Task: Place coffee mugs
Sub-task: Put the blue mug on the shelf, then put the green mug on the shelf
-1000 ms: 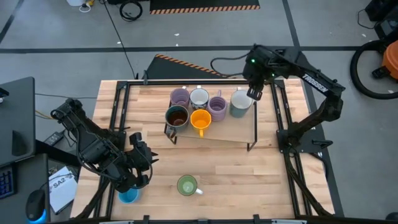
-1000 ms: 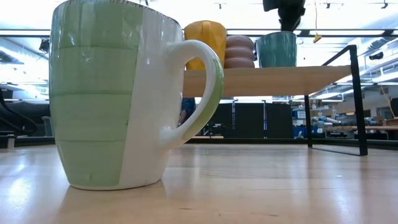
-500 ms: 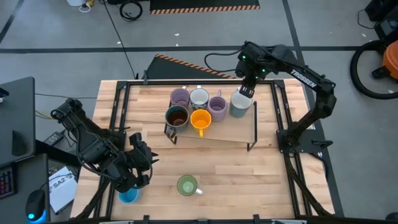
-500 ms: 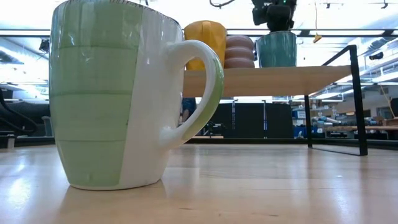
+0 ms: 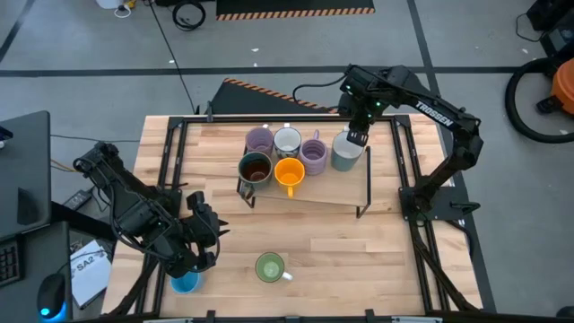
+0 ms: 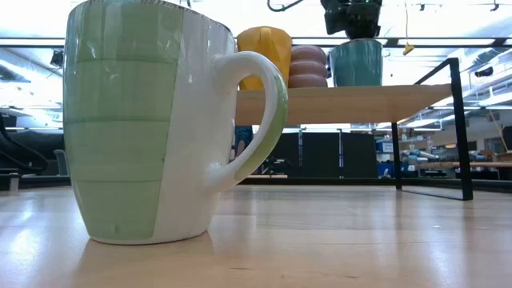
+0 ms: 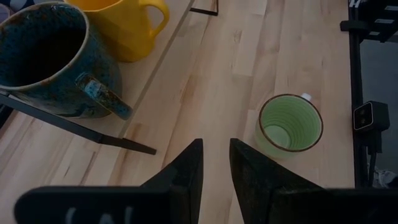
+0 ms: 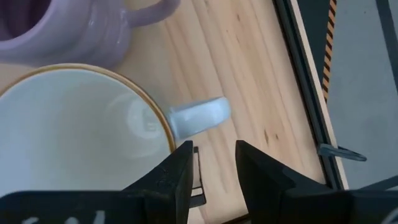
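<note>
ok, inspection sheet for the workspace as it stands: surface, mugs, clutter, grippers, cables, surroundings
Surface: wooden table with a raised shelf at the back.
Job's things: six mugs on the shelf, among them two lavender mugs, an orange mug, a dark blue-green mug and a pale blue-grey mug; green mug on the table near the front; blue mug at the front left corner.
Clutter: nothing seen on the table.
Grippers: right gripper over the pale blue-grey mug's rim, fingers slightly apart, holding nothing; left gripper beside the blue mug, fingers slightly apart.
Cables: black cable on the floor.
Surroundings: striped floor mat, monitor at left.
</note>
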`<move>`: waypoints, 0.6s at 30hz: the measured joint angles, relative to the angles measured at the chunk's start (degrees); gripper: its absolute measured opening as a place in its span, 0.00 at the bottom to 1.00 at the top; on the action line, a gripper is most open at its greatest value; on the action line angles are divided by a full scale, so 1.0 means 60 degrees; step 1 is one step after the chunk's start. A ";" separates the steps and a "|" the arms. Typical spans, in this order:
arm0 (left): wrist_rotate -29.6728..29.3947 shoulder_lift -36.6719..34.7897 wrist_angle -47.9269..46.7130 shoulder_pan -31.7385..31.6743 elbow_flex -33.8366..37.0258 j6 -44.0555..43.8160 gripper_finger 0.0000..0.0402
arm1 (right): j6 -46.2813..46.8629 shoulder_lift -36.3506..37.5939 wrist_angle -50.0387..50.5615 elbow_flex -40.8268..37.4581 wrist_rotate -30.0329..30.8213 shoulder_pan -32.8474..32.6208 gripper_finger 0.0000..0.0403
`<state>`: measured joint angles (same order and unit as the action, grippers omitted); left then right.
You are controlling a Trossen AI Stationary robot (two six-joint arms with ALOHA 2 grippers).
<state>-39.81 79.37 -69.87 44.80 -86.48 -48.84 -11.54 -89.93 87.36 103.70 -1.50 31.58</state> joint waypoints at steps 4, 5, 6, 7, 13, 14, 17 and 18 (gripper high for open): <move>0.0000 0.0000 -0.0014 0.0000 0.0000 0.0001 0.21 | -0.0002 0.0000 -0.0002 0.0000 -0.0007 -0.0168 0.31; 0.0000 0.0000 -0.0010 0.0000 0.0000 0.0004 0.21 | -0.0002 0.0000 -0.0002 0.0000 0.0008 -0.0202 0.31; 0.0000 0.0000 -0.0010 0.0000 0.0000 0.0004 0.21 | -0.0016 0.0000 0.0001 0.0000 0.0098 -0.0224 0.31; 0.0003 0.0000 -0.0010 0.0000 0.0000 -0.0006 0.21 | -0.0045 0.0002 0.0031 0.0002 0.0327 -0.0243 0.31; 0.0938 0.0000 0.0012 0.0000 0.0000 -0.0710 0.21 | 0.0022 0.0190 0.0423 0.0830 0.2050 -0.0238 0.31; 0.1204 0.0000 0.0012 0.0000 0.0000 -0.0804 0.21 | 0.0130 0.0268 0.0450 0.1026 0.2104 -0.0256 0.31; 0.1751 0.0000 0.0053 0.0002 0.0000 -0.1068 0.21 | 0.0677 0.0328 0.0444 0.1768 0.2156 -0.0512 0.31; 0.1800 0.0000 0.0069 0.0007 0.0000 -0.1137 0.21 | 0.0909 0.0328 0.0445 0.2008 0.2084 -0.0654 0.31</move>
<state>-29.01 79.37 -69.46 44.84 -86.48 -55.66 -6.09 -87.96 90.03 115.75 11.01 27.66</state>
